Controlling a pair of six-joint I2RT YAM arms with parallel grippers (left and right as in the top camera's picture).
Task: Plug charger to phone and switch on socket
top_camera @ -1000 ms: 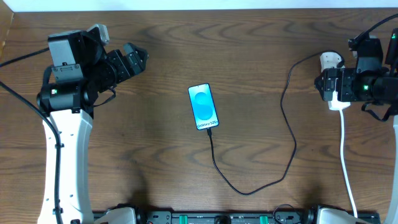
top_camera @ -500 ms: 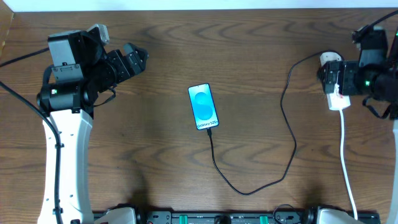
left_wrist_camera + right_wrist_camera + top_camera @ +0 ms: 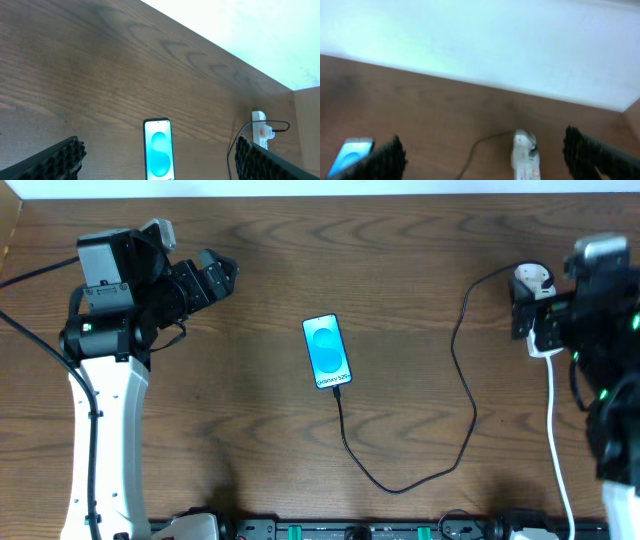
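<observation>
The phone (image 3: 328,352) lies face up mid-table with its cyan screen lit. It also shows in the left wrist view (image 3: 159,150) and the right wrist view (image 3: 352,152). The black charger cable (image 3: 400,488) runs from the phone's bottom edge in a loop to its white plug (image 3: 531,277) in the socket strip (image 3: 545,345). The strip also shows in the right wrist view (image 3: 524,156). My right gripper (image 3: 485,147) is open and empty, raised above the strip. My left gripper (image 3: 215,278) is open and empty, far left of the phone.
The strip's white cord (image 3: 556,440) runs along the right side to the front edge. The table's back edge meets a pale wall (image 3: 240,30). My right arm (image 3: 605,310) hangs over the strip's right part.
My right arm has risen higher above the socket strip. The left arm, phone and cable have not moved.
</observation>
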